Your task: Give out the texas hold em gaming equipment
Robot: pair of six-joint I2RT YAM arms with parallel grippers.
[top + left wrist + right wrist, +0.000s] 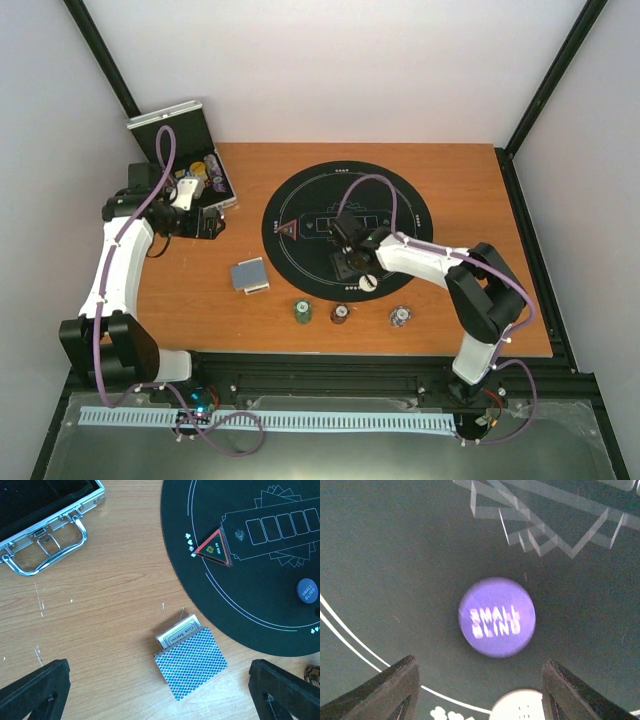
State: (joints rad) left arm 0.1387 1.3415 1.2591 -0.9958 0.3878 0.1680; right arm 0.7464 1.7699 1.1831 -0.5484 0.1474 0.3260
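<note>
Playing cards sit as a small blue-backed deck (190, 662) on the bare wood left of the middle of the bench, closer to the near edge than the far one, with a white card box (176, 633) poking out from under its far side. Along the near edge lie a stack of green chips (302, 312), a stack of maroon chips (341, 316) and a stack of blue-and-white chips (401, 316), spaced apart in a row. A round black mat (300, 200) covers the middle of the bench. On its near part lie a blue disc (496, 616) marked SMALL BLIND and, just beside it, a white disc (520, 706). A red triangle (214, 547) lies on the mat's left side. An open metal case (170, 125) stands at the far left corner.

The left claw (159, 692) hangs above the wood near the case, fingers (35, 690) spread wide and holding nothing. The right claw (479, 690) hangs over the blue disc, its fingers (382, 692) also apart and not touching it.
</note>
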